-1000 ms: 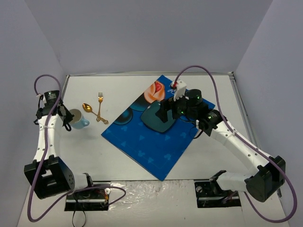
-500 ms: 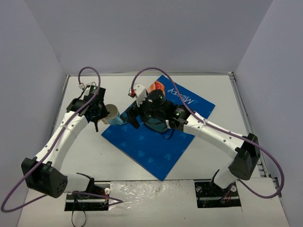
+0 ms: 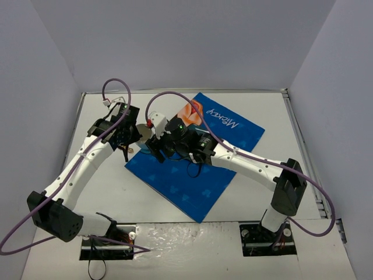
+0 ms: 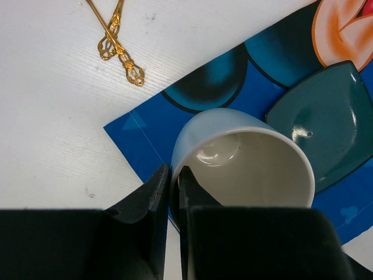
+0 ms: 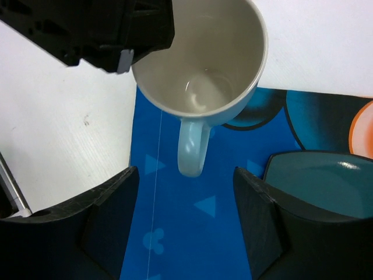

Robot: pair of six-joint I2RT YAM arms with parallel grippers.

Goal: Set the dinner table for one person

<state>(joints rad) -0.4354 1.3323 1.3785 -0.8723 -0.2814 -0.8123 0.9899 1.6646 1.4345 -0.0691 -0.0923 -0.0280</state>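
Both arms have swung in toward each other since a second ago: the mug (image 3: 141,132), which the left gripper then already held up near the left edge of the dinner table (image 3: 105,186), is now lifted higher and carried inward, and the right arm has stretched leftward across the mat (image 3: 192,169) to meet it.

White, flat and rectangular, the dinner table has a thin metal rim and fills the floor of the grey-walled enclosure, its far edge against the back wall and the arm bases at its near edge. Its blue cartoon-print mat lies skewed at the middle.

From the near left corner the left arm reaches up and inward. The left gripper (image 4: 173,181) pinches the wall of the pale blue mug (image 4: 245,157), one finger inside the rim and one outside, holding it tilted over the mat's left corner, left of the table's middle and toward the far edge. A gold fork and spoon (image 4: 116,44) lie crossed on bare tabletop beyond it.

From the near right corner the right arm extends long and low over the mat. The right gripper (image 5: 185,175) is spread wide, with the mug's handle (image 5: 191,149) showing between its fingers (image 5: 111,216); how close they are cannot be told. A dark teal plate (image 5: 326,181) rests on the mat beside them.
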